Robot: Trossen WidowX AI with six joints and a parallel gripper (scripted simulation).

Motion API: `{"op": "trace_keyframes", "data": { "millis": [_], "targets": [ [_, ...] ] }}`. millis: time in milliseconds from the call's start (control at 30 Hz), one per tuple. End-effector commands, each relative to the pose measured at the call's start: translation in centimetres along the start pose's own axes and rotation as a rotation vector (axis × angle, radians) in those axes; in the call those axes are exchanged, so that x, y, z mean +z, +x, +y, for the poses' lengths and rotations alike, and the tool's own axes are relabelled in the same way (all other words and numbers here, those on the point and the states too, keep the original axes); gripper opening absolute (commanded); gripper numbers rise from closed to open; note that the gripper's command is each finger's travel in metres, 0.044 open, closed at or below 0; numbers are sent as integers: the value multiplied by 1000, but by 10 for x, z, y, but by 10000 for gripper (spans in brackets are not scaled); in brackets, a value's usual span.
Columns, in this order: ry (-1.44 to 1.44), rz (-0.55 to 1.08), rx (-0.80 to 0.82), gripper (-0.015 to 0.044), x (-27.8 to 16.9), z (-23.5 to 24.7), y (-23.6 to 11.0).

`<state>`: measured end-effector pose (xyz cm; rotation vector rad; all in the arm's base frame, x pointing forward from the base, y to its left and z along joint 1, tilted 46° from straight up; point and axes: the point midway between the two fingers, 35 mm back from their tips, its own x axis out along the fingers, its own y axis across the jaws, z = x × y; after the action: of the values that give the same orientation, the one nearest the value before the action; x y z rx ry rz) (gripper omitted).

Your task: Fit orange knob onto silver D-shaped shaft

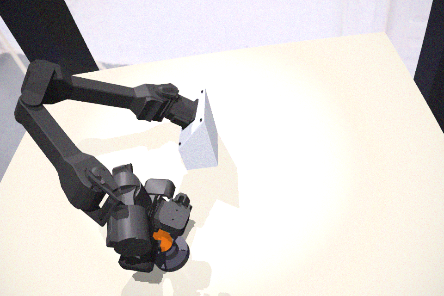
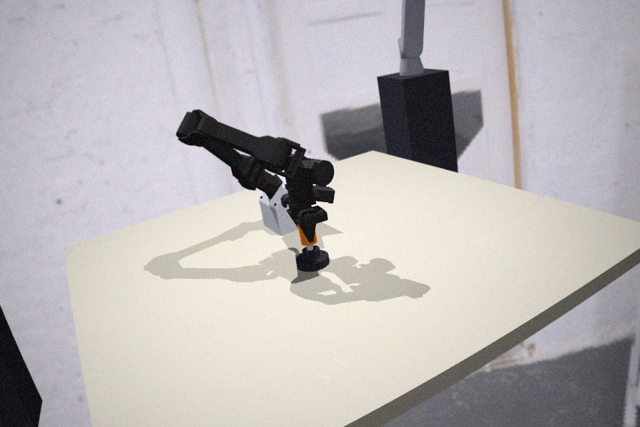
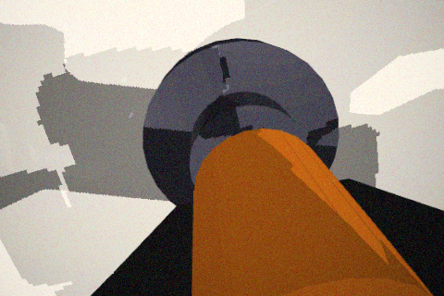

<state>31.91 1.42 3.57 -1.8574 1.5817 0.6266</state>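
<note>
Filling the wrist view's foreground, the orange knob (image 3: 290,253) is a smooth matte cylinder clamped between the dark fingers of the gripper (image 2: 308,229), its far end pointing down at the round pedestal (image 3: 179,111). Only a short stub of the silver D-shaped shaft (image 2: 309,248) shows between knob and pedestal in the exterior view, so the knob stands over the shaft, not pushed down to the pedestal; whether the flats line up cannot be told. The pedestal is a dark, glossy disc with a raised hub, standing on the cream tabletop (image 2: 465,236), a plain matte slab with a darker edge. Blocky arm shadows spread around the pedestal. Behind it the arm (image 1: 46,135) folds back to its pale grey wedge-shaped base (image 1: 200,142). The pedestal sits near the bottom edge of the top view, with wide bare surface toward the right side. Beyond the tabletop a grey camera arm (image 2: 408,9) rises from a black column (image 2: 419,117) against a rough whitewashed wall (image 2: 103,50).
</note>
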Motion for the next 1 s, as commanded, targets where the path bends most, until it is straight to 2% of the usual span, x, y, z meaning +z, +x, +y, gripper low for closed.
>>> {"op": "trace_keyframes", "data": {
  "millis": [0,633,967],
  "targets": [
    [-10,1,-2,0,1,0,1],
    [-10,1,-2,0,-1,0,-3],
    [-219,1,-2,0,0,-2,-1]
  ]
}}
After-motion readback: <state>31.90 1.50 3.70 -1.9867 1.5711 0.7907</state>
